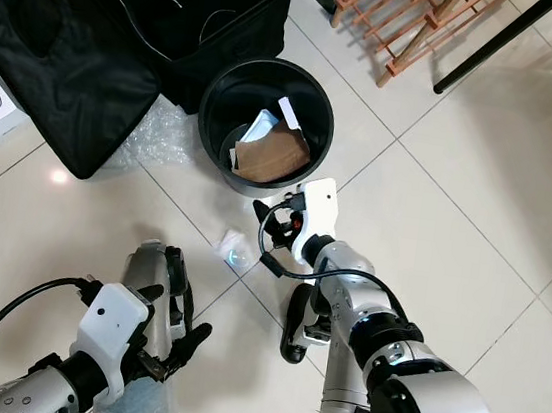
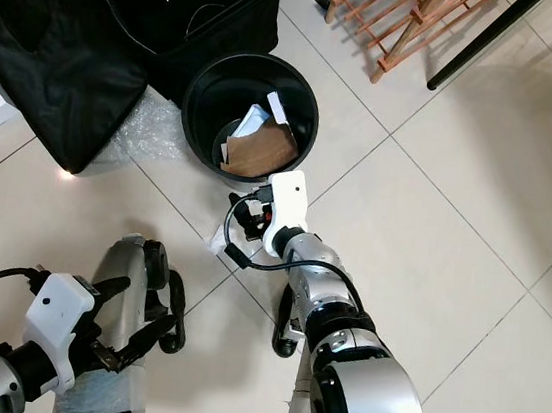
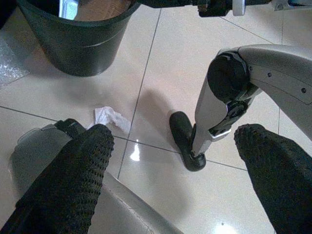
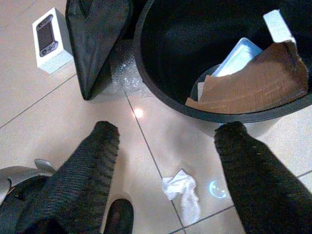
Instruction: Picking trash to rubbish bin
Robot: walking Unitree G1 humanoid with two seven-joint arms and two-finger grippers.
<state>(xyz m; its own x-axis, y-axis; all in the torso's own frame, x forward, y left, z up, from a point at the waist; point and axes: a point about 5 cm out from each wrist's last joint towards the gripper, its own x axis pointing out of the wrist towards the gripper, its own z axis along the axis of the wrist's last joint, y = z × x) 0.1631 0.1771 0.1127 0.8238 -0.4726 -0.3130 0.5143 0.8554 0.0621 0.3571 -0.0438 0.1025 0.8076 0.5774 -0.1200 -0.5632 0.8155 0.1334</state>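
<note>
Pale floor tiles (image 1: 476, 221) hold a crumpled tissue (image 4: 183, 192) beside the bin (image 1: 266, 125); the right gripper (image 4: 165, 146) hovers above it, fingers spread, seemingly about to descend and pinch; the left gripper (image 3: 175, 161) hangs spread too.

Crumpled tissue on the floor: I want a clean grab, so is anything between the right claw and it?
Nothing visible. The right claw hangs open above the crumpled tissue, with bare tile between, and the black bin stands just beyond.

Black bag (image 1: 86, 32), bubble wrap (image 1: 159, 137), wood rack (image 1: 410, 16).
</note>
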